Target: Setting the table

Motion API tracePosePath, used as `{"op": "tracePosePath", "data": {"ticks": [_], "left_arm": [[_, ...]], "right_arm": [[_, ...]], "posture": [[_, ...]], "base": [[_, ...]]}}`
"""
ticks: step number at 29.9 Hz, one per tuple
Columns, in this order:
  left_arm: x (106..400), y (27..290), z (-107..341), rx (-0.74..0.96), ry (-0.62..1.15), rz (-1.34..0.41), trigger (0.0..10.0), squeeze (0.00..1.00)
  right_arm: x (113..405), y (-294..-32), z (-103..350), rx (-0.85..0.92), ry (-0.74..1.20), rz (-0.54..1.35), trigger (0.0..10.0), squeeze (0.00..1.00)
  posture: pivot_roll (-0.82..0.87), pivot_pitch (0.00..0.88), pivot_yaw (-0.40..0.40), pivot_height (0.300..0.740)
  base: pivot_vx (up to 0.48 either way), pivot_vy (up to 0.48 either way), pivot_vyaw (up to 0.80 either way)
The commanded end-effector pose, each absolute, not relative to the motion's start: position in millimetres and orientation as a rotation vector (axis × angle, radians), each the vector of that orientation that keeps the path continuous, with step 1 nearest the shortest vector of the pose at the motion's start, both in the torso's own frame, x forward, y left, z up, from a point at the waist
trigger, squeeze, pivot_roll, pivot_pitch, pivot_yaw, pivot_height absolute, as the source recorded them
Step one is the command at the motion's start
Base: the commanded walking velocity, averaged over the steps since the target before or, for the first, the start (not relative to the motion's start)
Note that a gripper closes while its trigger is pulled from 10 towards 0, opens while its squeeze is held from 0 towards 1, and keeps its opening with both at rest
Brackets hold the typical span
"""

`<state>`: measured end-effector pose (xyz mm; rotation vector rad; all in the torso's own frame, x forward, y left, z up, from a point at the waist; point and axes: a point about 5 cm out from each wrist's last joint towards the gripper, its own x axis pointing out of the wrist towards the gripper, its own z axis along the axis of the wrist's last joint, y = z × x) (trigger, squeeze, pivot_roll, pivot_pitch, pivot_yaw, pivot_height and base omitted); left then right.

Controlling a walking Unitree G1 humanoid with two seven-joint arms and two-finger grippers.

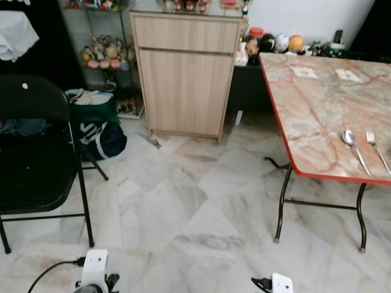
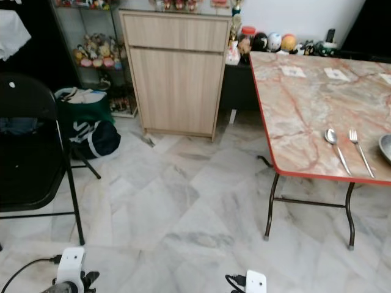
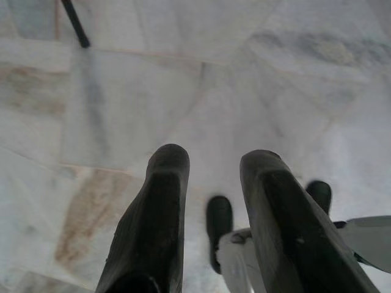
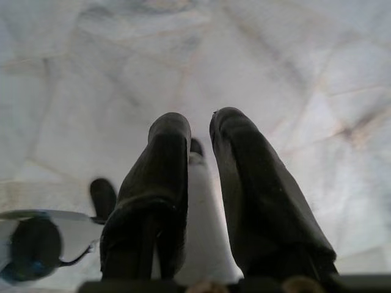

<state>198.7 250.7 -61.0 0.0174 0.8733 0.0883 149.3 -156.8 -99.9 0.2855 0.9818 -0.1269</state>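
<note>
Left gripper [image 3: 211, 165]: I see my two black fingers parted with a clear gap, nothing between them, pointing down at the marble floor [image 1: 183, 220]; arm is moving.
Right gripper [image 4: 200, 131]: fingers spread a little, narrower gap than the left, holding nothing, touching nothing, also aimed at the floor.
Table [image 1: 305, 116]: marble-pattern top with a red edge, dark metal legs, off to my right.
Spoon [image 1: 353, 146]: lying flat near the table's near edge, bowl away from me.
Fork [image 1: 377, 148]: just beside the spoon on its right, parallel, not touching.
Bowl [image 2: 386, 146]: grey rim at the edge of the right eye view, right of the fork; mostly cut off.
Paper cards [image 1: 304, 72]: three small white ones far back on the table.
Cabinet [image 1: 183, 73]: light wood, against the wall ahead.
Folding chair [image 1: 36, 152]: black, on my left.
Bag [image 1: 104, 137]: dark, on the floor between chair and cabinet.
</note>
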Motion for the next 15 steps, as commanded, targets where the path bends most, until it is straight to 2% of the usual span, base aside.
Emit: {"op": "tracePosePath", "data": {"ticks": [1,15], "left_arm": [[187.1,247.4,-68.4,0.020,0.912,0.082,10.0,0.00],[181.1,244.1,-71.9,0.022,0.921,0.061,10.0,0.00]], "right_arm": [[144.5,-162.8,-101.2,0.269,0.985,-0.137,10.0,0.00],[176.2,-158.1,-89.6,0.255,0.947,-0.110,10.0,0.00]], "posture": [[0.19,0.000,-0.085,0.740],[0.17,0.000,-0.092,0.740]], "base": [[0.000,-0.480,0.00],[0.000,-0.480,0.00]]}}
